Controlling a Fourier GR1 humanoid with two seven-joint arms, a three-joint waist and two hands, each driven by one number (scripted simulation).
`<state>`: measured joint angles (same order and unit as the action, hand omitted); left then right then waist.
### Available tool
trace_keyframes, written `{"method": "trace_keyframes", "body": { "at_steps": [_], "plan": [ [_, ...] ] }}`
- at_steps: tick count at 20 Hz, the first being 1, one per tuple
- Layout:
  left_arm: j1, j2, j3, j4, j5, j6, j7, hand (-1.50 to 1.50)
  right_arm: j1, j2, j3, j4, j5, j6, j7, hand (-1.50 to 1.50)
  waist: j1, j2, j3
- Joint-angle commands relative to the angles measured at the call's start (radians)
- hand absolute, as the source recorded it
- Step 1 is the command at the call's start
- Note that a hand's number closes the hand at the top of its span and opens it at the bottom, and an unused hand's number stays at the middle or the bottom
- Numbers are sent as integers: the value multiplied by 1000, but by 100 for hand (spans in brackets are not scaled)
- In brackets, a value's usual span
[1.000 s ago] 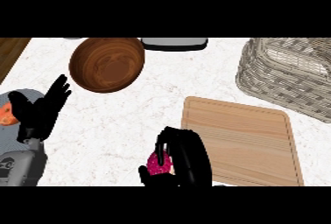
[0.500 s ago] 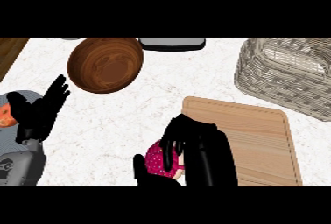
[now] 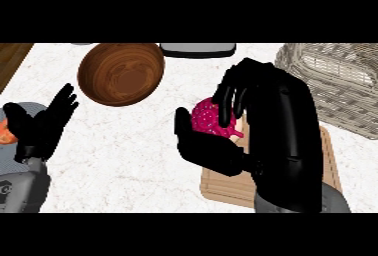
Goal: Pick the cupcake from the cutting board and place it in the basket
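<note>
Two hands: left hand (image 3: 43, 125) rests open at left edge, idle. Right hand (image 3: 255, 120) curled round pink cupcake (image 3: 210, 119), held above cutting board (image 3: 221, 187). Basket (image 3: 336, 82) lies right of it, nearest that hand.

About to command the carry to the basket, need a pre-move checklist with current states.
1. Pink-frosted cupcake enclosed by right hand fingers and thumb: ok.
2. Cupcake lifted off counter, above light wooden cutting board: ok.
3. Woven wicker basket in view at upper right, opening unobstructed: ok.
4. Left hand open at left edge, out of the path: ok.
5. Brown wooden bowl lies left of the path: ok.
</note>
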<state>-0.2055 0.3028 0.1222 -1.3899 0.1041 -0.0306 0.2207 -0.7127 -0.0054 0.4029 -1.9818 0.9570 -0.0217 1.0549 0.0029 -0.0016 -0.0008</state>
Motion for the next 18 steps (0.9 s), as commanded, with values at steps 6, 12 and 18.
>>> {"method": "trace_keyframes", "body": {
  "at_steps": [6,12,18],
  "plan": [
    [26,-6,13,25,-9,-19,-56,0,-188,-81,-282,219,-10,54,-44,150,2,3,0],
    [-15,27,42,8,15,-37,8,0,-173,-197,-378,350,5,30,-141,150,1,4,1],
    [-30,-31,8,-2,-30,17,8,0,-75,-288,-490,404,-57,-13,-285,150,-4,3,1]
  ]
}}
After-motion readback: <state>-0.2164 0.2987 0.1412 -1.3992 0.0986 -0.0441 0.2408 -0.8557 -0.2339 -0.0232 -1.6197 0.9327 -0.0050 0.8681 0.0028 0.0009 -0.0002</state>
